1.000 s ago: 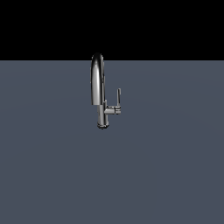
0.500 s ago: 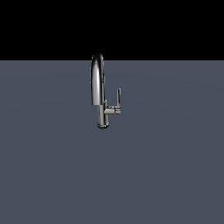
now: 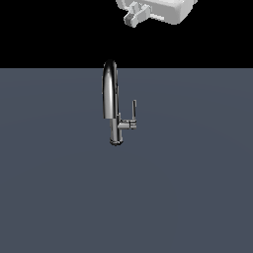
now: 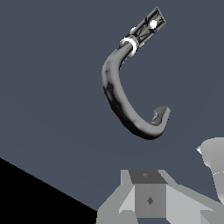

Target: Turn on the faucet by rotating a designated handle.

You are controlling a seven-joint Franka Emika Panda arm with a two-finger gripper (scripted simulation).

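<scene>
Roughly, from where I stand:

Claw: the claw (image 3: 134, 17) hangs high above the table (image 3: 59, 197), at the top edge of the exterior view and a little toward that view's right. Only part of it shows there, and the wrist view shows its finger only at the bottom edge, so I cannot tell whether the jaws are wide or narrow. Nothing appears to be held.

Faucet: the faucet (image 3: 110, 94) stands upright on the table, its arched spout rising to the dark background line.

Handle: the handle (image 3: 134, 108) is a thin rod standing nearly upright on a short side stem that juts from the column toward the exterior view's right. Its long axis is close to vertical.

Key relation: the handle lies well below the claw and almost straight under it; the two are well apart.

Wrist view: the faucet (image 4: 122, 96) shows from above as a curved hook; the handle is not clear there.

Next move, my guess: a long descent beside the spout to reach the rod.
</scene>
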